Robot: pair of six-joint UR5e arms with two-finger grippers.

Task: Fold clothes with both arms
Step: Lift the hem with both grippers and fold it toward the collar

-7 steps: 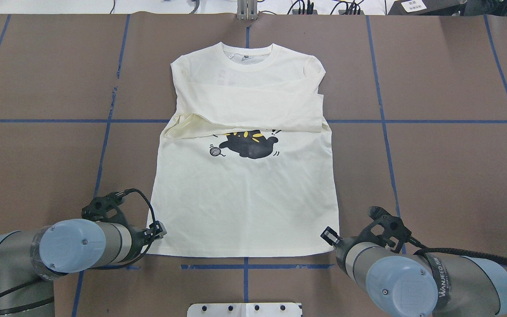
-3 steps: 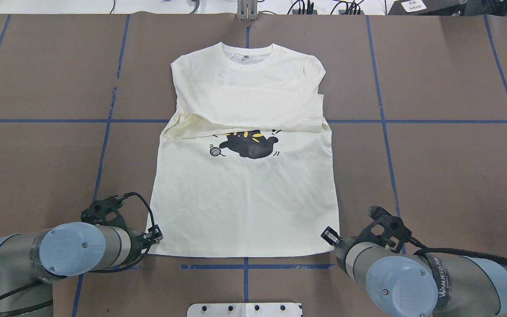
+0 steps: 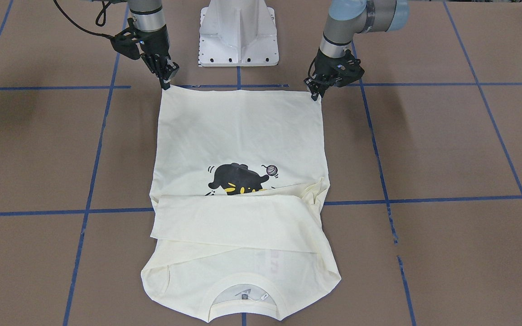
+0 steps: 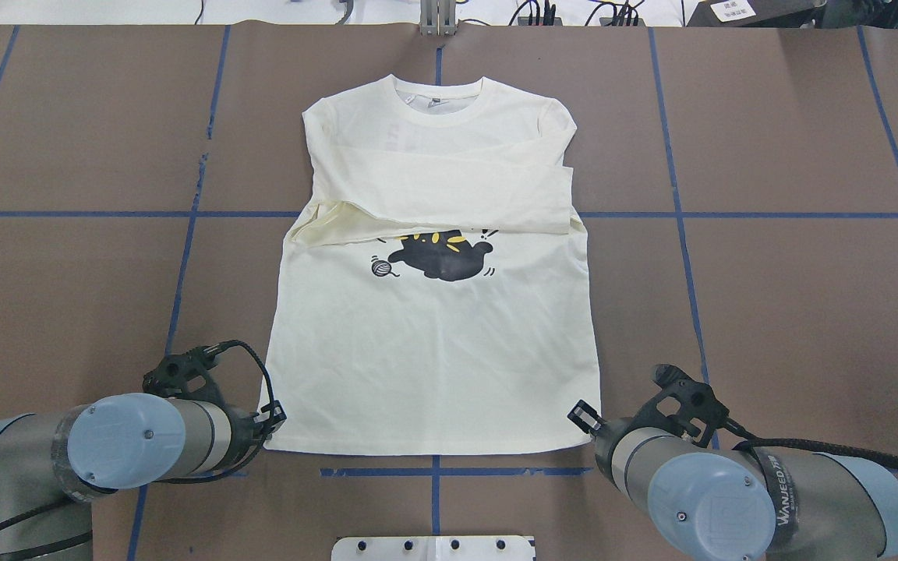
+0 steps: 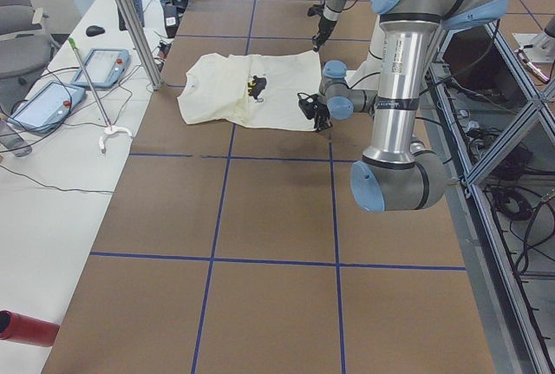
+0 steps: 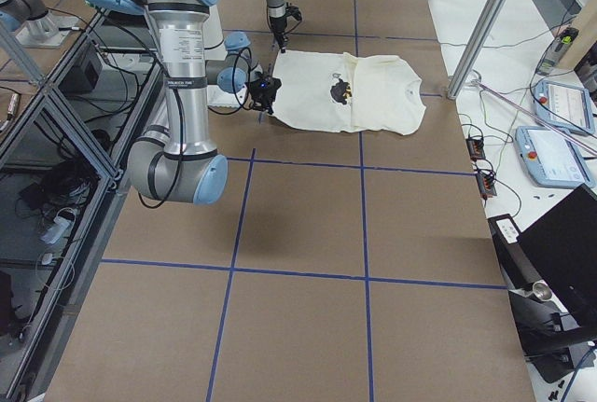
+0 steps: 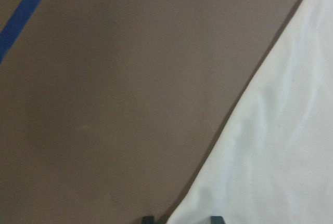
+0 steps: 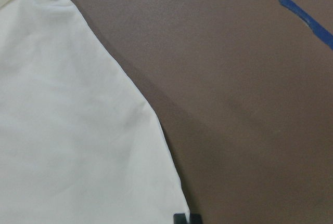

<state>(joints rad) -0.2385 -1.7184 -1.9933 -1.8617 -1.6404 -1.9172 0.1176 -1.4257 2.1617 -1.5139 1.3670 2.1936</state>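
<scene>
The clothes (image 4: 433, 351), a cream long-sleeved T-shirt, lie flat on the brown table. The collar (image 4: 440, 97) is at the far end and the sleeves are folded across the chest, above the black cat print (image 4: 441, 257). My left gripper (image 4: 276, 413) is at the hem's left corner. In the left wrist view its fingertips (image 7: 148, 219) stand apart, open, with the cloth edge (image 7: 281, 146) between them. My right gripper (image 4: 580, 414) is at the hem's right corner. In the right wrist view its tips (image 8: 179, 218) are close together, shut on the corner of the cloth (image 8: 67, 130).
The white pedestal base (image 3: 238, 31) stands just behind the hem, between the arms. Blue tape lines (image 4: 433, 471) cross the table. A metal post (image 5: 130, 27) and a side bench with tablets (image 5: 104, 66) lie beyond the collar end.
My left gripper has shifted slightly back toward the robot along the hem's left corner. The right arm and the shirt have not moved.
</scene>
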